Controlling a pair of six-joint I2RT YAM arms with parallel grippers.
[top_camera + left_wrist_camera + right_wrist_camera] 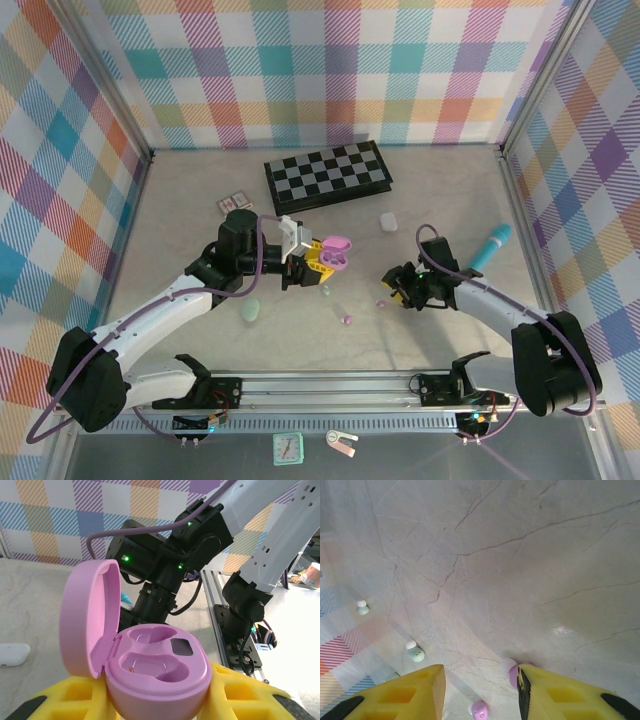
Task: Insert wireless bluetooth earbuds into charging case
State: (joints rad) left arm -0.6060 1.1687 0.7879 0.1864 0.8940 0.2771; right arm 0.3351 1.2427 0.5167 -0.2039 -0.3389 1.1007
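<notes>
My left gripper [322,258] is shut on a lilac charging case [157,666], held off the table with its lid [87,617] swung open. Both wells are empty. My right gripper [480,680] is open and low over the marble table. One lilac earbud [510,672] lies against the inner side of its right finger [555,695]. A second lilac earbud [480,711] lies between the fingers, farther from the camera. Two mint green earbuds [414,653] [362,608] lie to the left of the left finger [410,692]. In the top view the lilac earbuds [380,302] [347,320] sit just left of the right gripper [397,283].
A mint green case [250,311] lies near the left arm, and a white case [388,222] lies behind the right gripper. A folded chessboard [328,173] sits at the back, with small cards [233,203] to its left. A teal tube-like thing [490,248] lies at the right.
</notes>
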